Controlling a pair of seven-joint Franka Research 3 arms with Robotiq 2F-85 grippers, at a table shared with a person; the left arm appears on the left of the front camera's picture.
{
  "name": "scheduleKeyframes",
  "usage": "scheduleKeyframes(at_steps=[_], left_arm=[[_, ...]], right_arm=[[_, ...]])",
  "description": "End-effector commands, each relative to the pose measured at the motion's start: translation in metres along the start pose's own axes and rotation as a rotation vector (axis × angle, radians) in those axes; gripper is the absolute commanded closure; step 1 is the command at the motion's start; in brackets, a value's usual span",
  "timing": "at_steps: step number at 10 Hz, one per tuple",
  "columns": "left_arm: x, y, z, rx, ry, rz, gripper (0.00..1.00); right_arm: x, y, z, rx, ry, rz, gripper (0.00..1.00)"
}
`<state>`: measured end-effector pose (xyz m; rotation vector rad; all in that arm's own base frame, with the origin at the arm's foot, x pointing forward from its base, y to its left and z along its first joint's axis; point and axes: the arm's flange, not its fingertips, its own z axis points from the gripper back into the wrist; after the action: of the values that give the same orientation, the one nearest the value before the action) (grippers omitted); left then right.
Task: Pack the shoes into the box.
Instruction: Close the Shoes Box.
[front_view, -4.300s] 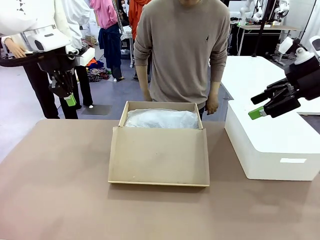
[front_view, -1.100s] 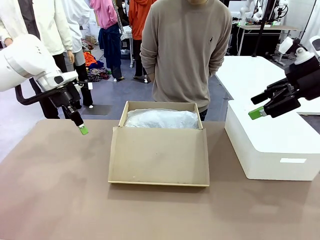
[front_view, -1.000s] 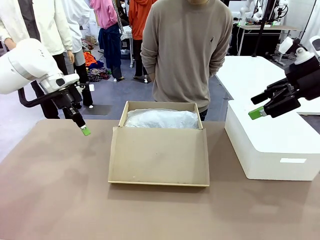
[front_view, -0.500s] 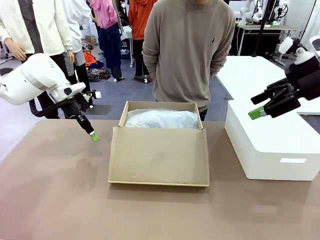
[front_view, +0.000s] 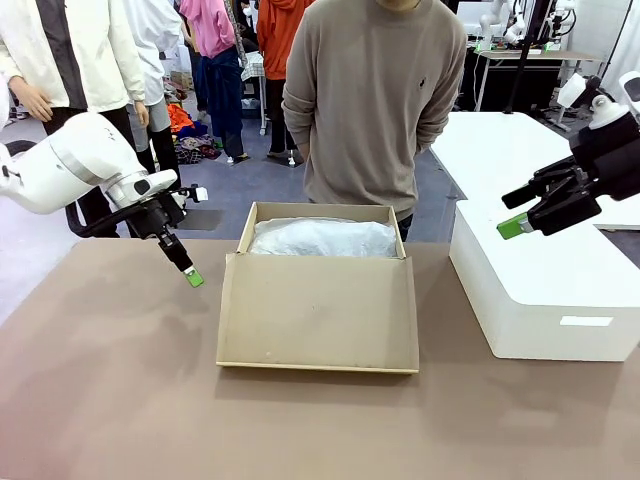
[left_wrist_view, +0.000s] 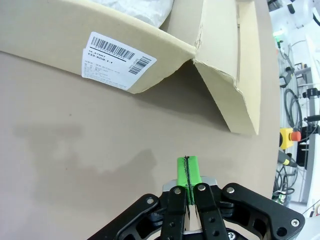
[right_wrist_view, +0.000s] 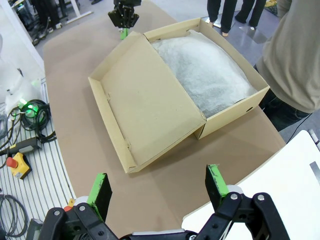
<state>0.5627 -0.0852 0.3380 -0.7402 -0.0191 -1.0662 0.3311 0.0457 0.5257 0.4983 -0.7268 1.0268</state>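
The left gripper, its green pads pressed together on nothing, has come lower and closer to the box than half a second ago, its tip now just beside the left edge of the opened lid and above the brown table. The right gripper has not moved, hanging with its fingers spread wide and empty over the white box. The tan box sits mid-table with its lid folded toward the robot, white tissue paper inside, while the person stands behind it.
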Motion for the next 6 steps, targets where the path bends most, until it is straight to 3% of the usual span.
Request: scheduleKeyframes(at_steps=[1,6], left_arm=[[-0.001,-0.001,0.003,0.005,-0.003,0.002,1.0],[0.003,0.007,-0.01,0.014,-0.03,-0.021,1.0]], right_arm=[[0.001,-0.003,-0.001,0.018,-0.036,0.022,0.0],[0.001,-0.003,-0.001,0.018,-0.036,0.022,0.0]])
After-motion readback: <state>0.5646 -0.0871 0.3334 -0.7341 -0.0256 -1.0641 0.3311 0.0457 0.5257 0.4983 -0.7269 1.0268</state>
